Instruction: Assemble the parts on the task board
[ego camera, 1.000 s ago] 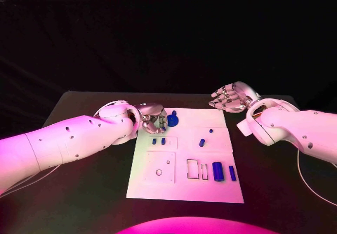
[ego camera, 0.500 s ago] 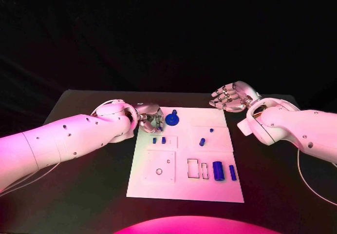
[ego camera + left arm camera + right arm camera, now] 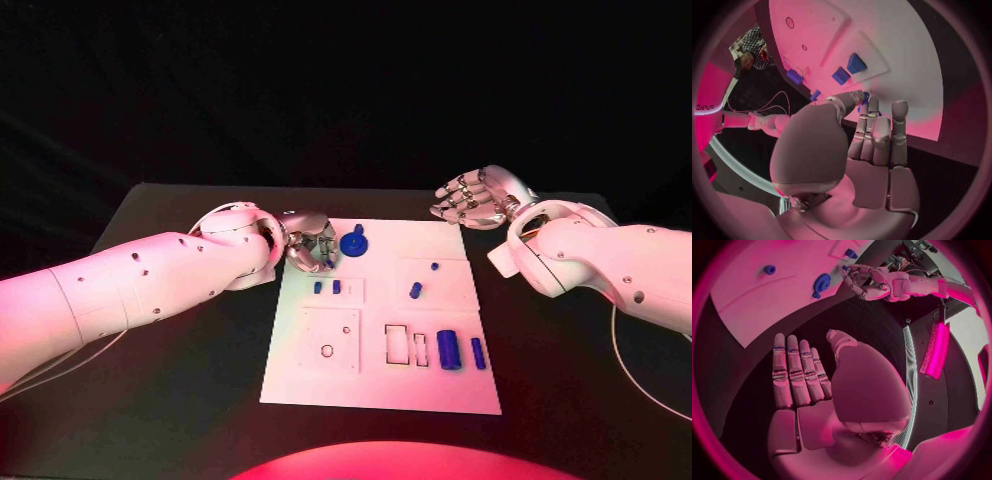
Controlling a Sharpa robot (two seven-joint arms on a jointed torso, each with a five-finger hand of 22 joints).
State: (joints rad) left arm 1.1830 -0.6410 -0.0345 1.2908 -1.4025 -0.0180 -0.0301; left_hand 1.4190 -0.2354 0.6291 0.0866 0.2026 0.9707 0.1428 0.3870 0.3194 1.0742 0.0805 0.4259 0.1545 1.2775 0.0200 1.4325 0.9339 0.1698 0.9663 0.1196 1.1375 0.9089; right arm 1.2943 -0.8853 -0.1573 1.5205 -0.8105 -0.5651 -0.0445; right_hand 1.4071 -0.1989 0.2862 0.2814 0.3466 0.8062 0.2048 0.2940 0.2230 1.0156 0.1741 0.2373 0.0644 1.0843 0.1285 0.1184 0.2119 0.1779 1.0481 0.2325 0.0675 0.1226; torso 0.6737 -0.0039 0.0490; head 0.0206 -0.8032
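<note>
Assembly looks early: several parts (image 3: 447,351) lie loose on the task board (image 3: 381,390). Left hand (image 3: 309,243), fingers closed on a small blue piece, hovers beside the blue disc (image 3: 353,243); right hand (image 3: 476,198) is partly open and empty.

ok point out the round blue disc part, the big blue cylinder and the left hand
round blue disc part (image 3: 353,244), head view, on its face
big blue cylinder (image 3: 447,350), head view, mid-body
left hand (image 3: 309,245), head view, on its curled fingers

The left hand (image 3: 309,246) pulls back from the round blue part (image 3: 353,243) at the task board's (image 3: 381,390) far edge; a second ago its fingers were right up against it, now a sliver of white board shows between them (fingers curled, a small blue piece in them). The part itself sits free.
</note>
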